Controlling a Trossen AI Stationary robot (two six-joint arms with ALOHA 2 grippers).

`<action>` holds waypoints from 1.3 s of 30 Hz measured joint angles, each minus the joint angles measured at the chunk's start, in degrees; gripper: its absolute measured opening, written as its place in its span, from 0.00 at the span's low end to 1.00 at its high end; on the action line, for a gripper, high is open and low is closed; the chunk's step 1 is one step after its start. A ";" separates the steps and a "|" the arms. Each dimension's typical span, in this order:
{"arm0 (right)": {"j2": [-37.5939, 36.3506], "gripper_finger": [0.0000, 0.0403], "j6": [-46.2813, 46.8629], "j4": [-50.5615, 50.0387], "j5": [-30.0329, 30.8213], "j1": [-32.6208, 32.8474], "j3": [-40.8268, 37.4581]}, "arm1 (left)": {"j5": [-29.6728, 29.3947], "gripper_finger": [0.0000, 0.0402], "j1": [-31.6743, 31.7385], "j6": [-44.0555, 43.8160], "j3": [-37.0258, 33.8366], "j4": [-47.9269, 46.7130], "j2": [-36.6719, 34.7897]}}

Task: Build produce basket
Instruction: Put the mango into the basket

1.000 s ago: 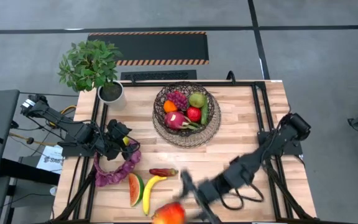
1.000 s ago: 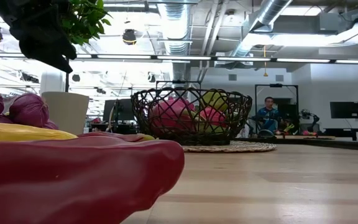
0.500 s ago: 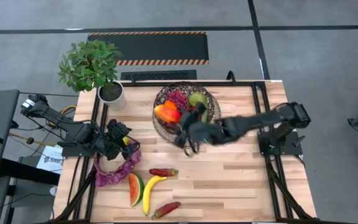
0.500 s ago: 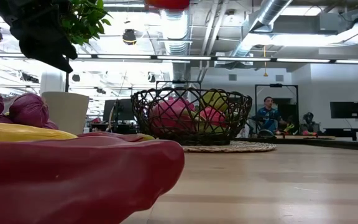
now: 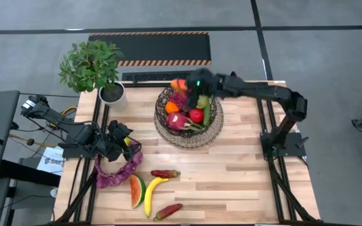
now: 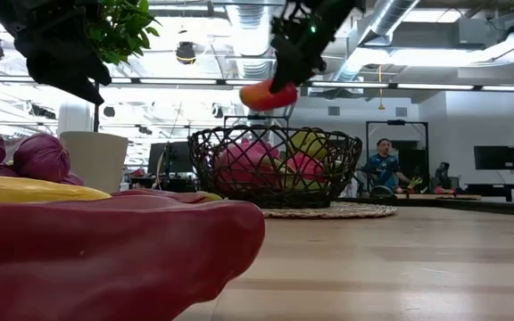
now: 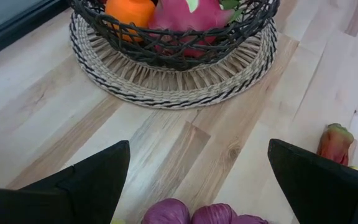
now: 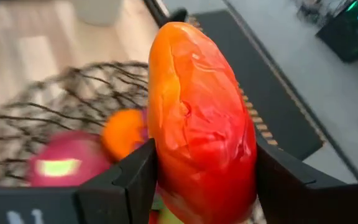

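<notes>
The right hand (image 5: pixel 190 82) is clamped on an orange-red pepper (image 8: pixel 201 121), its two dark fingers (image 8: pixel 126 180) pressing the pepper's flanks. In the right wrist view the pepper's long axis runs out away from the hand; in the low view it lies roughly level, hanging clear above the basket's (image 6: pixel 275 169) rim. From above, the hand sits over the far edge of the basket (image 5: pixel 188 116), the pepper (image 5: pixel 179 83) pointing away from the arm, which reaches across from the worktop's (image 5: pixel 244 169) right side.

Inside the basket lie an orange (image 5: pixel 171 107), purple grapes (image 5: pixel 180 98), a green apple (image 5: pixel 200 100), a red fruit (image 5: pixel 196 115) and a pink dragon fruit (image 5: pixel 177 120).

The left hand (image 5: pixel 119 139) waits near the worktop's left edge, fingers (image 7: pixel 86 180) apart, just above the purple string (image 5: pixel 119 168). Nearer the front lie a watermelon slice (image 5: pixel 137 190), a banana (image 5: pixel 152 193) and two red peppers (image 5: pixel 165 174).
</notes>
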 joint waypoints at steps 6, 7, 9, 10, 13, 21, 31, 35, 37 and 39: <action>1.19 0.58 -5.11 1.30 -12.01 -10.11 0.02 | -0.48 0.92 0.02 -0.25 0.00 -0.05 0.00; 1.33 0.58 -5.35 0.94 -14.50 -11.55 -0.30 | -0.50 0.92 0.02 -0.46 0.00 -0.06 0.00; 2.43 0.58 -5.71 5.45 -18.33 -12.97 -1.48 | -0.72 0.92 0.02 -0.56 0.00 -0.08 0.01; 2.82 0.58 -5.64 7.24 -19.98 -13.71 -2.60 | -0.80 0.92 0.02 -0.56 0.00 -0.12 0.02; 3.93 0.58 -6.59 8.24 -22.72 -15.10 -5.37 | -0.85 0.92 0.02 -1.07 0.00 -0.24 0.00; 5.65 0.58 -8.57 12.49 -23.75 -15.61 -9.73 | -0.85 0.92 0.02 -2.03 0.00 -0.24 0.00; 5.66 0.59 -8.92 11.93 -24.36 -16.47 -9.73 | -0.89 0.92 0.02 -2.01 0.00 -0.24 0.00; 6.69 0.60 -8.69 11.06 -24.38 -16.48 -9.68 | -0.79 0.92 0.02 -2.03 0.00 -0.24 0.00; 6.81 0.62 -8.75 10.46 -24.34 -16.75 -9.65 | -0.75 0.92 0.02 -2.04 0.00 -0.23 0.00; 7.75 0.64 -8.72 10.91 -24.36 -16.80 -9.51 | -0.67 0.92 0.02 -2.04 0.00 -0.21 0.00</action>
